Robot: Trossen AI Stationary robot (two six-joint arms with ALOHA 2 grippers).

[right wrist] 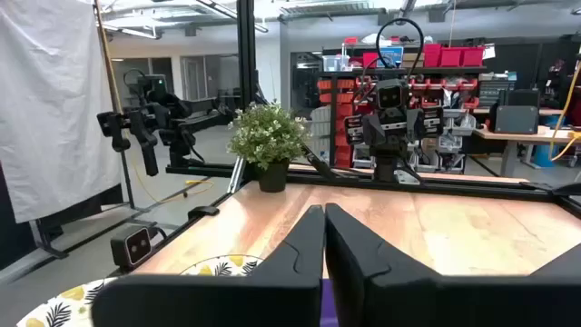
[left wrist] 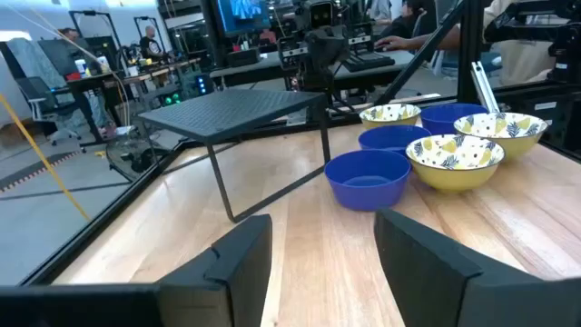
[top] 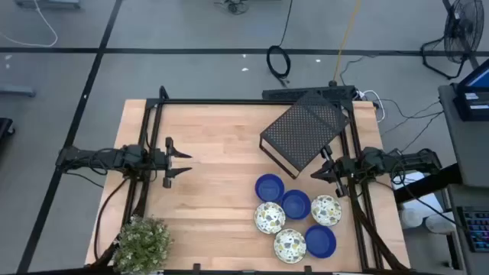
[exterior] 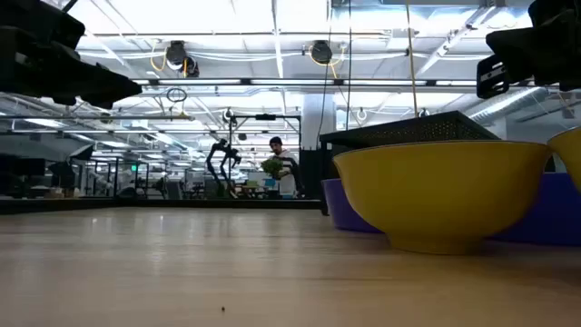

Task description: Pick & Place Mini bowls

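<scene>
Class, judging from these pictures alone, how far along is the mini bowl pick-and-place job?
Nothing looks done: all six mini bowls sit clustered beside the black perforated stand. Nothing is in hand: the right claw is shut and empty, the left claw open, far off. Every bowl remains.

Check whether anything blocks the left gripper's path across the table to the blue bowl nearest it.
Nothing visible does: bare wood lies between the open left gripper and that blue bowl. The black perforated stand sits off to the side.
</scene>
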